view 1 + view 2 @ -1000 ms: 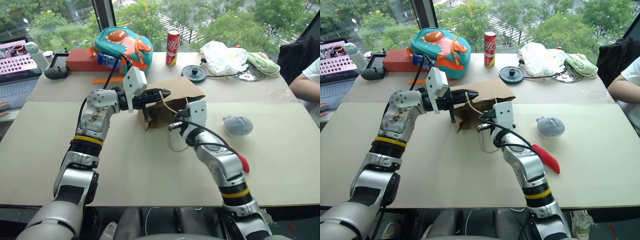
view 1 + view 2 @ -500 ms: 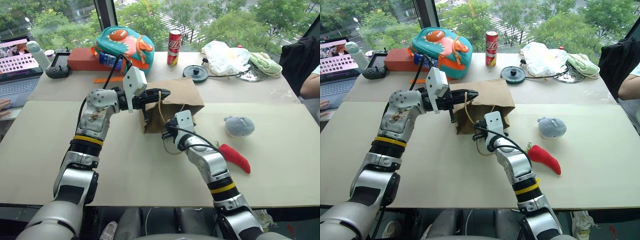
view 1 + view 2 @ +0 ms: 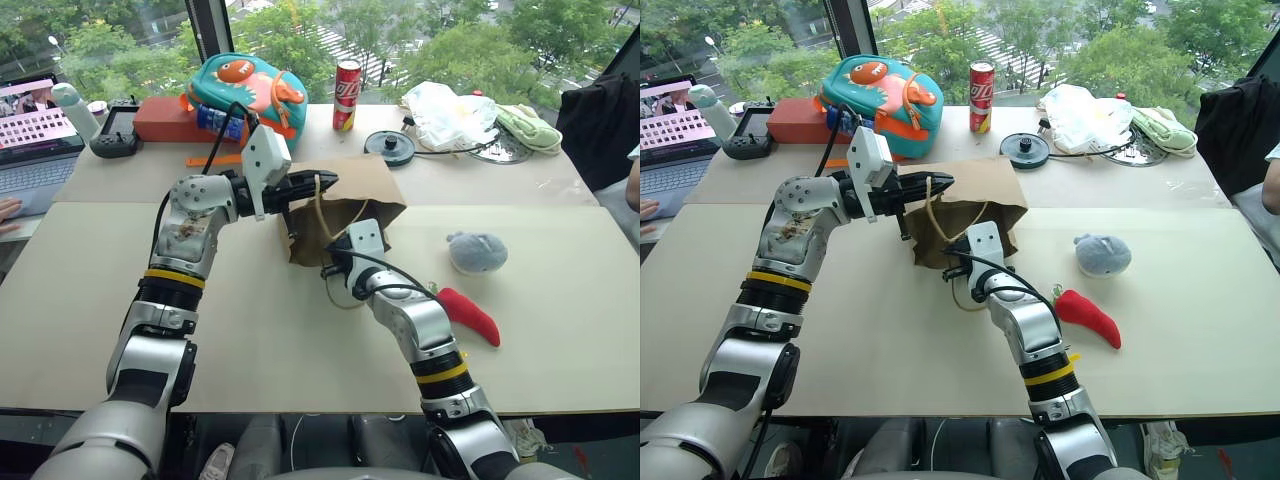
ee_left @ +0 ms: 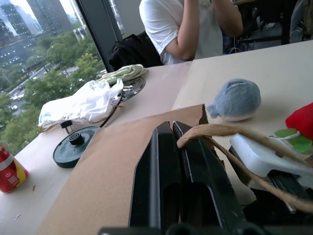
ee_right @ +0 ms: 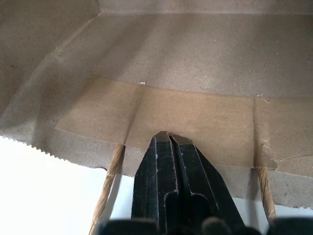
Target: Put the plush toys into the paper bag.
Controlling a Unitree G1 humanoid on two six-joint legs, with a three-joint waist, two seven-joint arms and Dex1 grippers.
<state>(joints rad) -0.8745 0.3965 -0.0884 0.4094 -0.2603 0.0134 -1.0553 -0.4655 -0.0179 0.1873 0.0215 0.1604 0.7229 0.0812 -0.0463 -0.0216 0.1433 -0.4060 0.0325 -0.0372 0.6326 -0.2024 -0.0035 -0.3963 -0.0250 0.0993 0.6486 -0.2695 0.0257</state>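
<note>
Paper bag (image 3: 345,205) mid-table, cord handle looped over closed left gripper (image 3: 322,183); closed right gripper (image 5: 168,138) at lower lip. Plush toys (image 3: 477,252) just beyond. Best spread mouth wide, keeping handle hooked.

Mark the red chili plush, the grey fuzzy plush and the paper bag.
red chili plush (image 3: 1090,318), right eye view, middle of its red body.
grey fuzzy plush (image 3: 1103,256), right eye view, centre of its rounded top.
paper bag (image 3: 985,184), right eye view, bare upper panel behind the handle.
</note>
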